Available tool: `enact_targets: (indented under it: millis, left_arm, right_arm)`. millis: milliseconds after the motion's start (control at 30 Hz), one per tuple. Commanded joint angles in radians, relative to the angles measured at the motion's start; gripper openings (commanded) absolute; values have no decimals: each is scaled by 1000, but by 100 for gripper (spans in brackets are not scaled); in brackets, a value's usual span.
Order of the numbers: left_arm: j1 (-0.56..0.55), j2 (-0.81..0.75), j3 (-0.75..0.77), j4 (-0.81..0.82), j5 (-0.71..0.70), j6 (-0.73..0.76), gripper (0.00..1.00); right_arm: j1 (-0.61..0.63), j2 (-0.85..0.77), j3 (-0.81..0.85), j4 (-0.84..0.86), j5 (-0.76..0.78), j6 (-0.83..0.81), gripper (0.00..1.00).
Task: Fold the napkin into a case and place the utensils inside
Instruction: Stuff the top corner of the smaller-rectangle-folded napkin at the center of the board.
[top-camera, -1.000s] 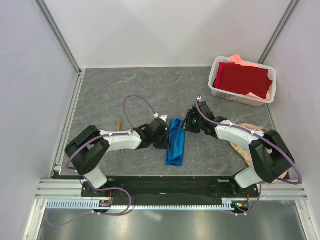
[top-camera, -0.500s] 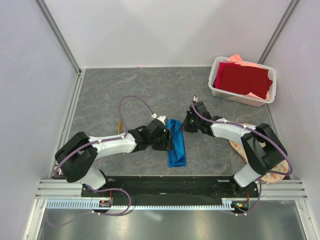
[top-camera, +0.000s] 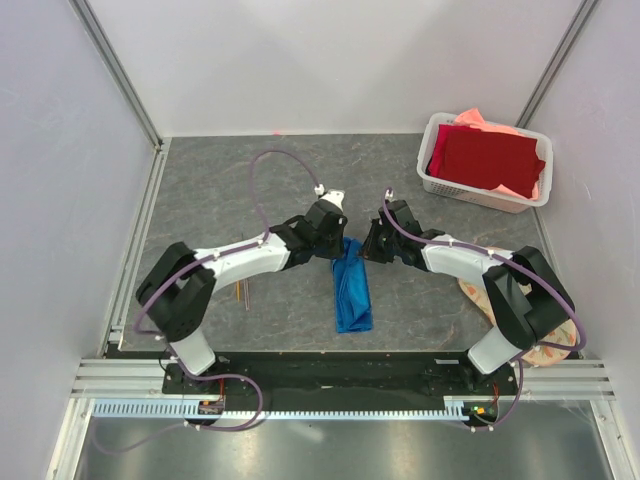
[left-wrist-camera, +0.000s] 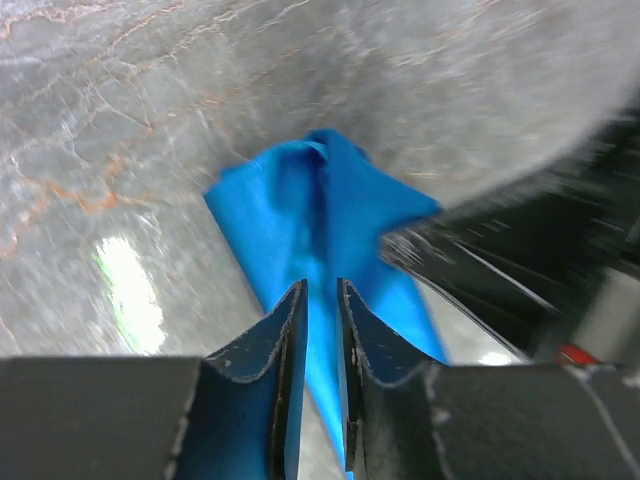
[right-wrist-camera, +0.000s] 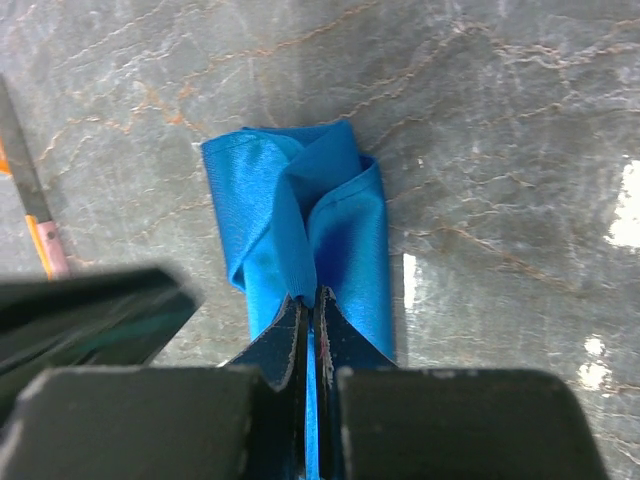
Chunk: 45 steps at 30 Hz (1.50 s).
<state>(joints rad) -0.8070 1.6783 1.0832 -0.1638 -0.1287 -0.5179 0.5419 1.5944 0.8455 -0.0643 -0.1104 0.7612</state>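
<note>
Where the napkin (top-camera: 352, 290) lies as a narrow folded strip near the middle of the bench, closer to its near edge, both arms meet at its far end. The right gripper (right-wrist-camera: 308, 300) is clamped tight on a raised fold of the cloth. The left gripper (left-wrist-camera: 320, 290) has its jaws nearly together, with nothing caught between them (that view is blurred). The utensils (top-camera: 241, 291) lie well apart to the left, beside the left arm.
</note>
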Motion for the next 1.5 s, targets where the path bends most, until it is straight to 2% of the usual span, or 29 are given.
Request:
enact_targets:
  millis: [0, 133, 533, 833, 1200, 1333, 1467]
  left_arm:
    - [0, 81, 67, -13, -88, 185, 24]
    - [-6, 113, 89, 9, -97, 226, 26]
    - [-23, 161, 103, 21, -97, 228, 38]
    - [-23, 204, 139, -5, -107, 219, 40]
    - [-21, 231, 172, -31, -164, 200, 22]
    - [-23, 219, 188, -55, -150, 191, 10]
    - [-17, 176, 182, -72, -100, 145, 8]
  right_arm:
    - [-3, -25, 44, 20, -34, -8, 0]
    - [-2, -25, 37, 21, -35, -8, 0]
    - [-3, -16, 38, 37, -58, -2, 0]
    - [-3, -8, 36, 46, -71, 1, 0]
    - [-3, 4, 44, 50, -95, 3, 0]
    - [-2, 12, 53, 46, -104, 0, 0]
    - [-2, 27, 61, 46, -118, 1, 0]
